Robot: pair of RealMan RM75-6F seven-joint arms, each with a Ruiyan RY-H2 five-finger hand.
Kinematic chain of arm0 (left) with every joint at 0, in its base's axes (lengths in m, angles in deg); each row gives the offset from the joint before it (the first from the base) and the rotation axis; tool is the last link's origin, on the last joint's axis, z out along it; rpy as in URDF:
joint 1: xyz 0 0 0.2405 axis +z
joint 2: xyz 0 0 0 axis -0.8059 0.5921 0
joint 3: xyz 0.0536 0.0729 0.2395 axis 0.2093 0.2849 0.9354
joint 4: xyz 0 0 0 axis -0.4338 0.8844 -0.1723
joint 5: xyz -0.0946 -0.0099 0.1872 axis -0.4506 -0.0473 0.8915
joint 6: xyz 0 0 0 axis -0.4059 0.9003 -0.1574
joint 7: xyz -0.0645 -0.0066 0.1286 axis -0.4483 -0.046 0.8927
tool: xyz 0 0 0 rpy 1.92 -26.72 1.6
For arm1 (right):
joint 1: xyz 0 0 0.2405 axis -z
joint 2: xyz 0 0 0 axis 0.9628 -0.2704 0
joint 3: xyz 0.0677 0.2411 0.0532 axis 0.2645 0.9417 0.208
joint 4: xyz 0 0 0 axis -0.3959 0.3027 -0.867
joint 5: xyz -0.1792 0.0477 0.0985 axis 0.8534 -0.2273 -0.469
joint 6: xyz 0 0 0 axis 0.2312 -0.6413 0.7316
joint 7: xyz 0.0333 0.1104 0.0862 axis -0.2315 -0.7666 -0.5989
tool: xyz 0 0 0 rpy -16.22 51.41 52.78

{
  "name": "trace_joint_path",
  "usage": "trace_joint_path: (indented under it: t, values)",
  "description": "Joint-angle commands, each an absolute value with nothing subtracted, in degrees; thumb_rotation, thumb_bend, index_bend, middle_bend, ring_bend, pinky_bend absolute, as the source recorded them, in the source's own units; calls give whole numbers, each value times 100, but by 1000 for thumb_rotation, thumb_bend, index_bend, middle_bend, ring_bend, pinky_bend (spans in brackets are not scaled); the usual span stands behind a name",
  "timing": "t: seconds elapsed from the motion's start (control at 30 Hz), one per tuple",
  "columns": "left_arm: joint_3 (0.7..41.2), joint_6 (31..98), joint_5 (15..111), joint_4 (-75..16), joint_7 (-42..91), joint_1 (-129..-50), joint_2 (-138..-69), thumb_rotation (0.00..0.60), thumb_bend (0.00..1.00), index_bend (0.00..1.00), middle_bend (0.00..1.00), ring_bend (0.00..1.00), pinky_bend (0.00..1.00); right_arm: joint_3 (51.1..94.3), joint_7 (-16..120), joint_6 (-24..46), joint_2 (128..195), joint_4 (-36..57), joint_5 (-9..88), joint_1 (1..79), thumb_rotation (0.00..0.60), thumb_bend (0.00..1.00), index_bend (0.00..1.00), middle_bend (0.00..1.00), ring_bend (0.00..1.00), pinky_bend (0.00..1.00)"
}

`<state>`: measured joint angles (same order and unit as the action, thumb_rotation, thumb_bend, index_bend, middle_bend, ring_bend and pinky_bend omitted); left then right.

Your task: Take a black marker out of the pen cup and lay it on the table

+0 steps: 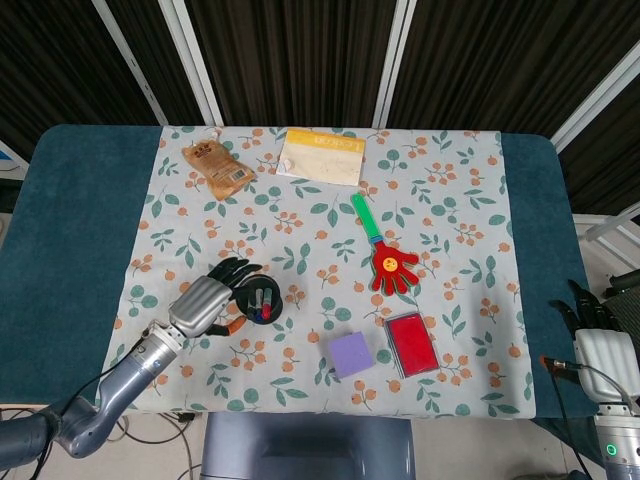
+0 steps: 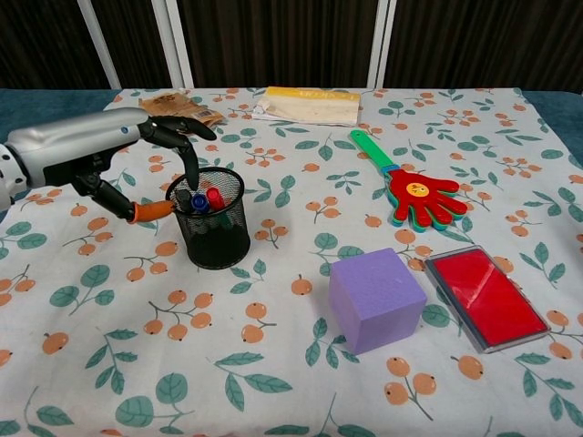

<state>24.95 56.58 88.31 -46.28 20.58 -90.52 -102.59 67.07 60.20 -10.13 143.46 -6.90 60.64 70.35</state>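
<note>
At the left of the chest view we hold our left robot hand [image 2: 109, 159] over the black mesh pen cup [image 2: 209, 217], fingers apart and gripping nothing, one finger dipping toward the rim, the thumb beside the wall. The markers [image 2: 200, 198] stand inside the cup on the worktop [image 2: 273, 300]. Our right robot hand [image 1: 600, 345] sits at the lower right edge of the head view; it is open and empty.

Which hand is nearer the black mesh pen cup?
Left. The left hand is at the black mesh pen cup, fingers reaching over its rim. The right hand sits far off at the table's right edge.
</note>
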Motion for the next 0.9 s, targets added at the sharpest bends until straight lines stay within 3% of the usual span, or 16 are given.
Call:
trace_joint_path:
  t: [0.03, 0.9]
  values:
    - [2508, 5663, 8843, -4626, 2062, -9064, -10265, 600, 368, 442, 88, 0, 0, 6708, 6019, -1009, 14345, -693, 6058, 7035, 600, 54, 247, 33, 91, 191]
    - [2547, 5594, 8659, -4569, 2170, -9172, -10341, 600, 369, 452, 89, 0, 0, 6721, 6042, -991, 14337, -719, 6013, 7037, 600, 54, 247, 33, 91, 191]
